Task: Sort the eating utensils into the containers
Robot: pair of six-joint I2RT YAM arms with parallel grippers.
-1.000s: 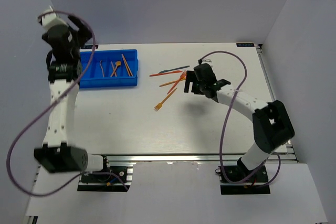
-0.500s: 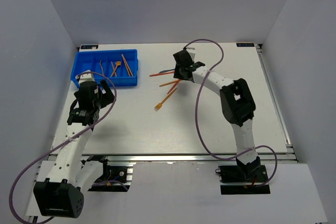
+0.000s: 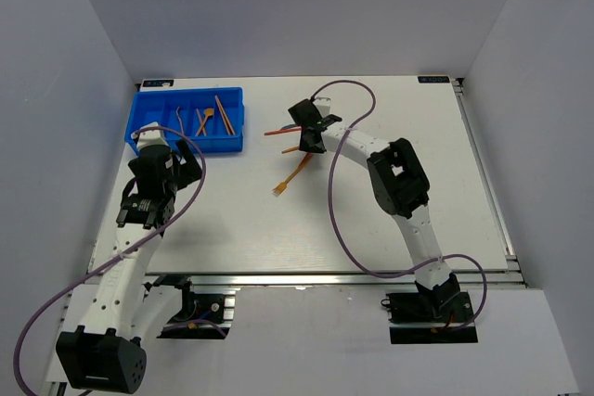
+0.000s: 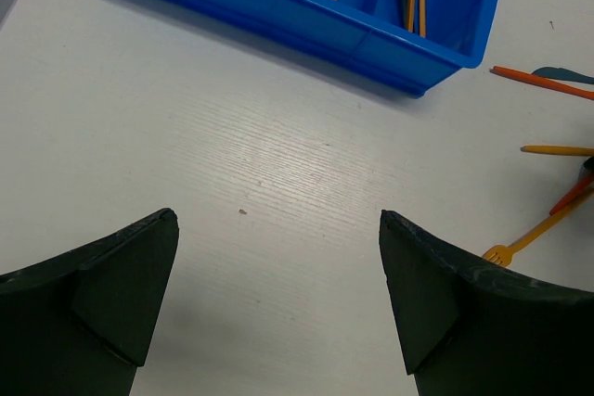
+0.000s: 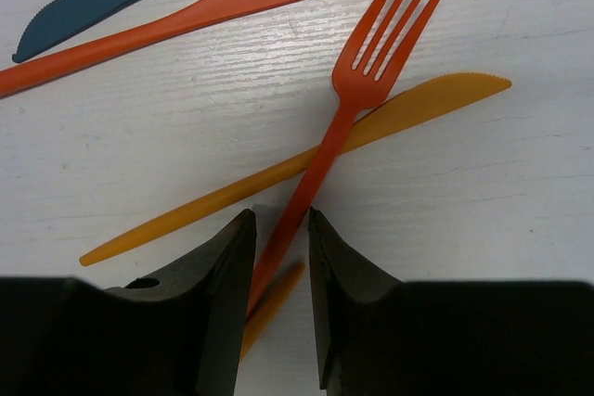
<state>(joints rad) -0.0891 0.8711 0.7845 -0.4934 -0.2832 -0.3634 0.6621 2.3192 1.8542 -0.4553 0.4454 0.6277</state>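
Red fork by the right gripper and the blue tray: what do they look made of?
Red fork: likely moulded plastic; thin, one even colour, matte with a faint sheen. Blue tray: probably rigid plastic too; saturated uniform blue, smooth and slightly glossy, with rounded moulded walls and dividers.

white table (image 3: 306, 229), pale grey walls (image 3: 306, 16)

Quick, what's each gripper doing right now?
Left gripper: open, holding nothing.
Right gripper: fingers set narrowly either side of the red fork handle; whether it grips cannot be told.
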